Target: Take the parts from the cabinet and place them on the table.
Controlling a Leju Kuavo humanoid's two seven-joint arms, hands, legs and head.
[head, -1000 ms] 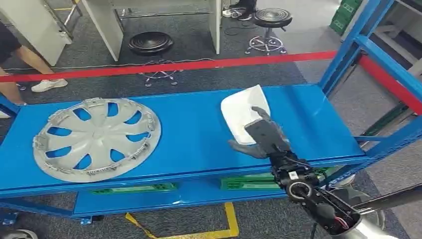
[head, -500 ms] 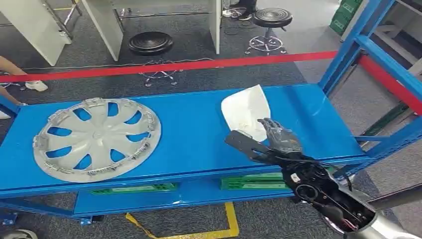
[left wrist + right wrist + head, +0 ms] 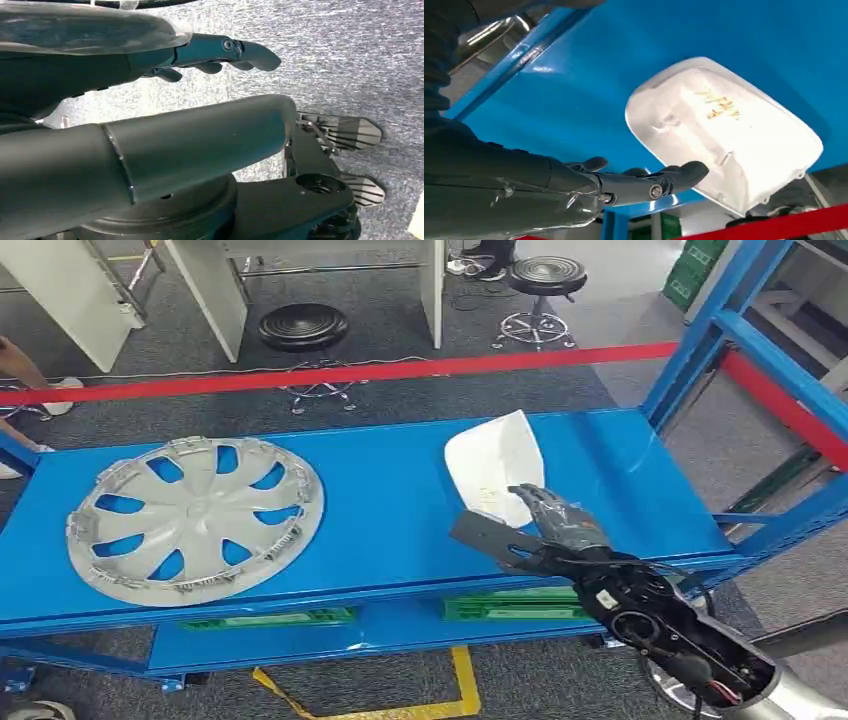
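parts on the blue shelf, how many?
2: a grey wheel cover on the shelf's left, a white plastic cover toward its right, by the right hand. Lower shelf mostly hidden.

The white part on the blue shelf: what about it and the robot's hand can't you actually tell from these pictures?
- White part: the right hand covers its near edge in the head view, so contact is unclear.
- Yellow marking on it, right wrist view: too small and blurred to read.
- Left hand, left wrist view: the nearest finger hides much of the others.
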